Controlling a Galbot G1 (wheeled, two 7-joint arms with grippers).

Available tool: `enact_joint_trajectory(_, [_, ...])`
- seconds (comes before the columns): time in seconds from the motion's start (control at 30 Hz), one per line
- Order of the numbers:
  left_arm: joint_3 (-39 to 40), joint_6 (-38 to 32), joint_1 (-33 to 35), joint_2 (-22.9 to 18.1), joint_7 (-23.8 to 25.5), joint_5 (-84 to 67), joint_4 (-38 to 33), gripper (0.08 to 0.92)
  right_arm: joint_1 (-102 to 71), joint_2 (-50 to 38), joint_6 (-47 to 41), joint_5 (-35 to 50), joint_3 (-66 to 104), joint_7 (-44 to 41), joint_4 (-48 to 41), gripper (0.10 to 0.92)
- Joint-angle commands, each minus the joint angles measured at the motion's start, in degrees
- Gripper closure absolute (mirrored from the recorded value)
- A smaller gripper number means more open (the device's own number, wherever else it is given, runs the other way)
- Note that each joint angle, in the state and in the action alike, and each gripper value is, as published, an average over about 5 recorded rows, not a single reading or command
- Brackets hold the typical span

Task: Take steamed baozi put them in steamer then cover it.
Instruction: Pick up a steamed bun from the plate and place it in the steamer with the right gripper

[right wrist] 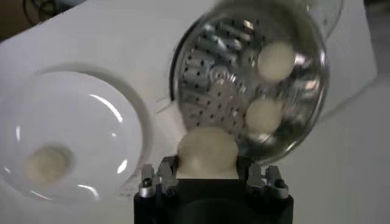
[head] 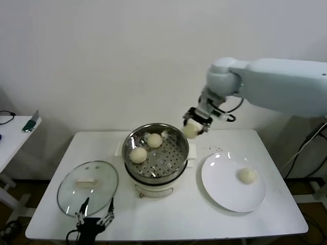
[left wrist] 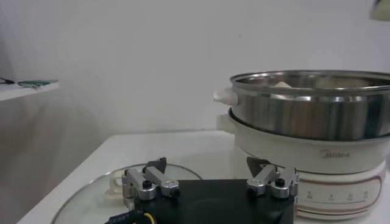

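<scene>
My left gripper [head: 95, 219] waits spread wide beside the cover [head: 88, 187], lying ready on the table. Two steamed baozi [head: 138, 155] sit in the steamer [head: 156, 153]. My right gripper [head: 193, 128] pinches a third over its rim; the last waits on the plate [head: 225, 194].

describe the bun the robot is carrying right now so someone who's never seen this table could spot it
Find the steel steamer in the middle of the white table. Just beyond its rim on the plate side, the right gripper hangs in the air, shut on a baozi. It is the only bun off a surface: two sit in the steamer, one on the plate.
</scene>
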Motion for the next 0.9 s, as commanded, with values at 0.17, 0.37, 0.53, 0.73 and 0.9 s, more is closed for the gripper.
enact_joint_trajectory(0.17, [-0.6, -0.2, 0.6, 0.4, -0.1, -0.5, -0.5, 0.177, -10.7, 15.6, 4.4, -14.8, 0.5, 4.7, 1.2, 0.397])
enact_joint_trajectory(0.37, [-0.9, -0.3, 0.7, 0.5, -0.2, -0.8, -0.4, 0.177, -15.8, 16.4, 2.5, -16.7, -0.7, 5.7, -1.0, 0.397])
enact_joint_trajectory(0.53, [-0.8, -0.2, 0.7, 0.3, -0.2, -0.8, -0.4, 0.177, -18.0, 16.6, 1.6, -17.9, -1.0, 6.4, -2.4, 0.397])
enact_joint_trajectory(0.73, [-0.8, -0.4, 0.8, 0.1, -0.3, -0.7, -0.4, 0.177, -19.0, 16.6, 1.6, -19.1, -0.8, 7.1, -4.1, 0.396])
enact_joint_trajectory(0.9, [-0.7, -0.5, 0.9, 0.0, -0.3, -0.5, -0.5, 0.177, -18.0, 15.8, 1.5, -19.9, -0.6, 8.4, -4.1, 0.321])
